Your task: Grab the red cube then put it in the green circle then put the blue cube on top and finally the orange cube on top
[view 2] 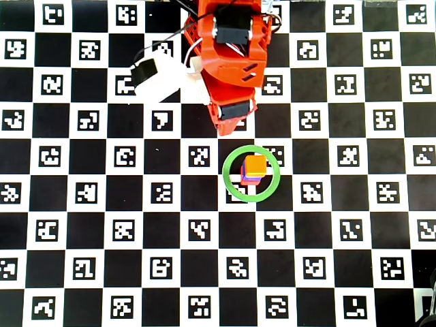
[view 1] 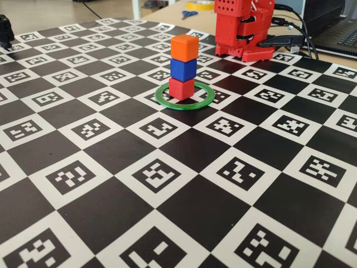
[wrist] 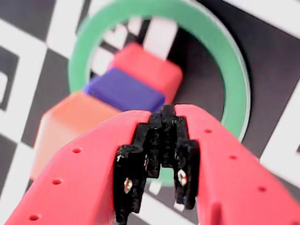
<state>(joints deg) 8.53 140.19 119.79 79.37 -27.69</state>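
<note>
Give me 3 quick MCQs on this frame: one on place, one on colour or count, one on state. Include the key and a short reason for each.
1. Where does the red cube stand?
A. inside the green circle
B. outside it, beside the arm's base
C. on top of the blue cube

2. Which colour tops the stack?
A. blue
B. red
C. orange

3. What is the end effector doing?
A. gripping the orange cube
B. shut, holding nothing
C. wide open around the stack

Key: 1 A, the fixed view shows the ring around the red cube's foot. 2 C, the fixed view shows orange over blue over red. 3 B, the wrist view shows its black fingertips meeting with nothing between them, and the stack stands free.
</note>
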